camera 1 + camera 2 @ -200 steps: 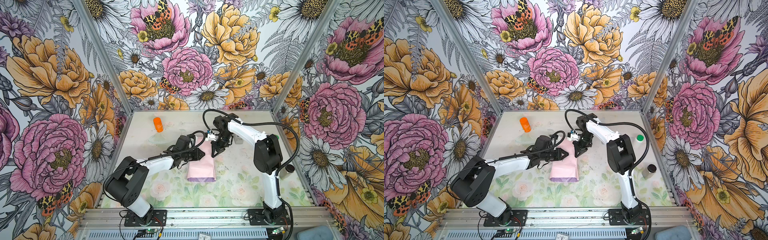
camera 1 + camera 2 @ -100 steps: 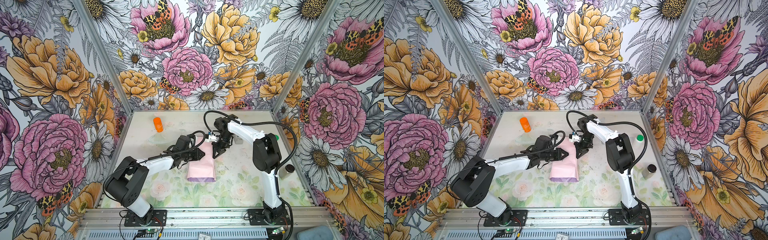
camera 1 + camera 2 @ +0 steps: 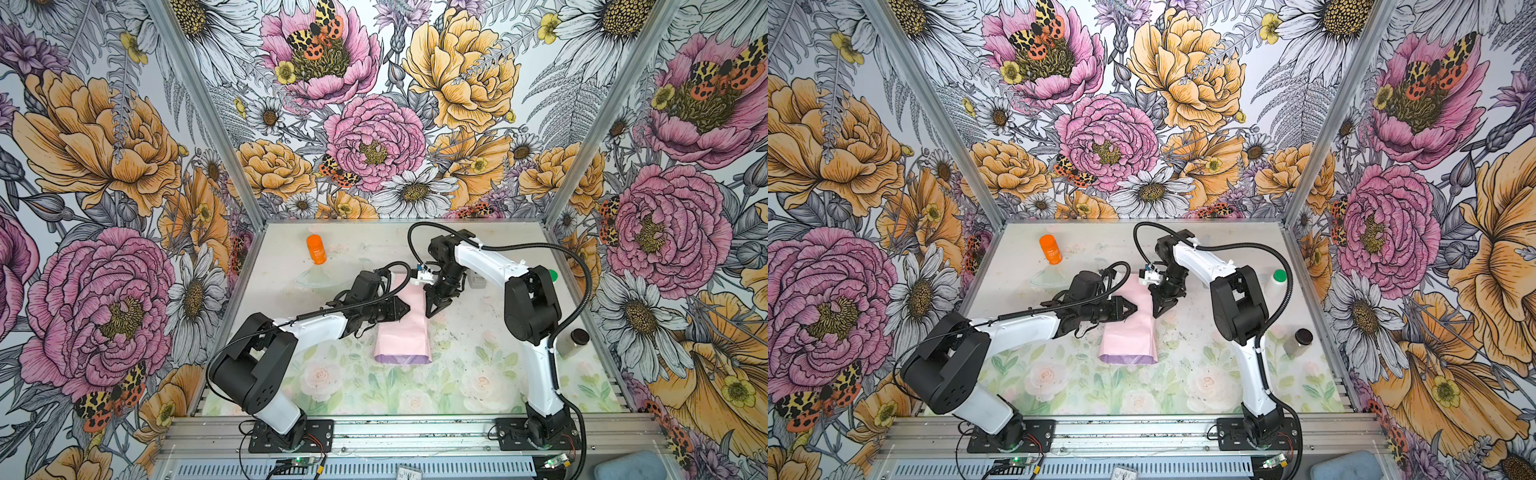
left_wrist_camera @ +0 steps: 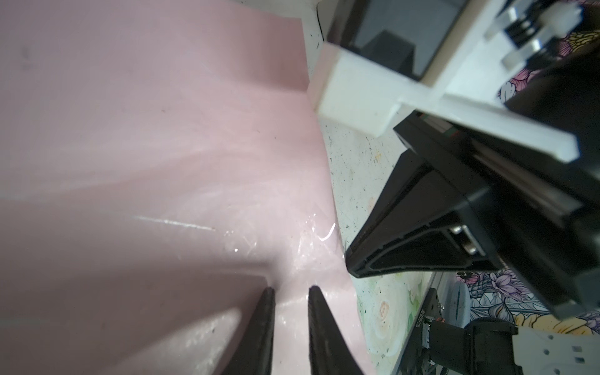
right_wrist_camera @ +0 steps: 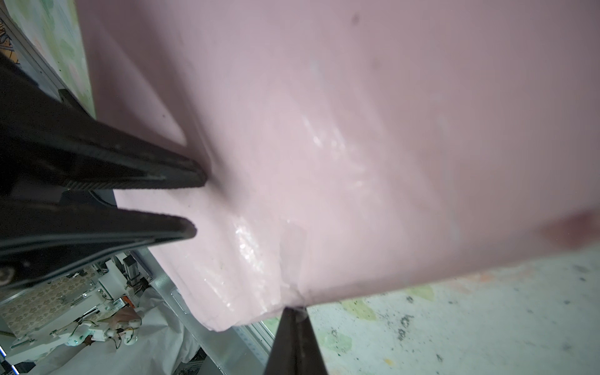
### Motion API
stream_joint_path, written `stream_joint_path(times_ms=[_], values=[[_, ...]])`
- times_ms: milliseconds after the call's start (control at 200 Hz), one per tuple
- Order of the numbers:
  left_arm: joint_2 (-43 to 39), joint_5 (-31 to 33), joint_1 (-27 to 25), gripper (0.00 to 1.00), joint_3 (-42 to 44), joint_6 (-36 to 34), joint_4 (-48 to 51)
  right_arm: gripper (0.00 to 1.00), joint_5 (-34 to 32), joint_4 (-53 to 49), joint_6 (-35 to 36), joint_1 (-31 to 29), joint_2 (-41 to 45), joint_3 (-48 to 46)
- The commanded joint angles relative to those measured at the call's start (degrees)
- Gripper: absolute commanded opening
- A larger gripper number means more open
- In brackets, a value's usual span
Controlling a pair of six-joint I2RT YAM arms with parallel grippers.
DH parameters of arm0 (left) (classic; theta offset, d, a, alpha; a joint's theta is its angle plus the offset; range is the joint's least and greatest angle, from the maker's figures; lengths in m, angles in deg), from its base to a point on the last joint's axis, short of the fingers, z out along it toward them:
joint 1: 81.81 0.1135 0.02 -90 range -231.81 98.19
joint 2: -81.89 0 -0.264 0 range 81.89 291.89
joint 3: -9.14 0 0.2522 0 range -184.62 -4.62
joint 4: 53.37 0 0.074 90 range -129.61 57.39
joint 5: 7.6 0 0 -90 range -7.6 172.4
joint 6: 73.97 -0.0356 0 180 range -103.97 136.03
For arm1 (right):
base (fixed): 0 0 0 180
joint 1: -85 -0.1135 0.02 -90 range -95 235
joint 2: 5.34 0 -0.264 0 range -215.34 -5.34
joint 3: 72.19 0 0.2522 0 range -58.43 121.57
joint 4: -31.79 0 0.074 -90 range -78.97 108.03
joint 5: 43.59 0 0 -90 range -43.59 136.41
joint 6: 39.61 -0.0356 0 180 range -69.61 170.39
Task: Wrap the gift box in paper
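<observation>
The paper lies mid-table, folded into a long packet with its pale pink side out and a lilac strip along the near end. The gift box is hidden under it. My left gripper reaches in from the left, open by a narrow gap, both fingertips resting on the paper. My right gripper is shut, its point touching the paper at the right-hand edge beside a glossy taped patch.
An orange bottle and a clear funnel-like piece stand at the back left. A white bottle with a green cap and a dark-lidded jar stand along the right wall.
The right arm has shifted slightly at the paper's right edge. The left arm and the paper stay where they were.
</observation>
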Motion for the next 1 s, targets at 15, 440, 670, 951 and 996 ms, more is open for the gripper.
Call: stream_joint_path(times_ms=[15,440,670,951,996], values=[[-0.56,2.4,0.38,0.22,1.16,-1.21,4.47,0.08,-0.97,0.95,-0.18,0.49,-0.87,0.46],[-0.57,2.39,0.26,0.22,1.19,-1.24,4.52,0.21,-2.77,3.19,-1.86,1.33,0.16,0.12],[-0.74,2.5,0.29,0.22,1.4,-1.18,4.52,0.22,-3.07,4.62,-2.52,1.83,0.1,-0.86],[-0.88,2.66,0.28,0.22,1.47,-1.2,4.7,0.26,-3.02,7.07,-3.3,2.34,0.6,-2.7],[-0.91,2.64,0.3,0.22,1.46,-1.23,4.69,0.27,-3.27,7.79,-3.72,2.52,0.68,-3.05]])
